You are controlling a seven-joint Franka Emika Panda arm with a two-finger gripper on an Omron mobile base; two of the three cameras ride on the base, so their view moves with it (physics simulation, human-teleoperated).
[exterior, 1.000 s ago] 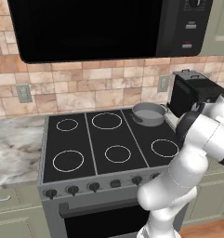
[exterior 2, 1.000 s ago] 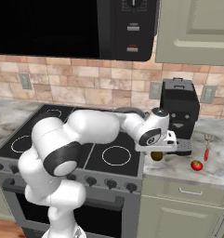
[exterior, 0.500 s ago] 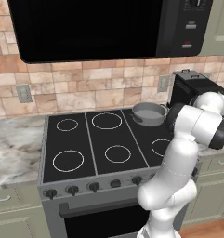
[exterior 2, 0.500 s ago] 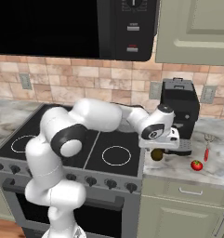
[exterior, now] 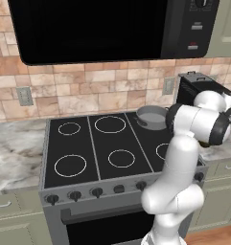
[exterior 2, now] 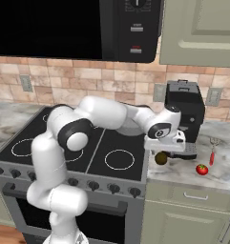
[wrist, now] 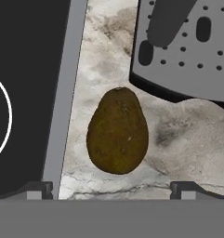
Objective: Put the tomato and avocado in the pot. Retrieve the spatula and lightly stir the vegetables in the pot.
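The avocado (wrist: pixel 117 132) lies on the marble worktop (exterior 2: pixel 220 167) right at its left edge, beside the stove (exterior 2: pixel 102 152) and just in front of the coffee machine's drip tray (wrist: pixel 187 46), so the arm reaches across the stove to come down on it from above. The tomato (exterior 2: pixel 201 169) and the spatula (exterior 2: pixel 212 156) wait further right on the worktop, near each other. The pot (exterior: pixel 152 116) sits empty at the stove's back right corner. The claw (wrist: pixel 111 188) hangs directly over the avocado, spread fully wide, with both tips still above it, holding and touching nothing.
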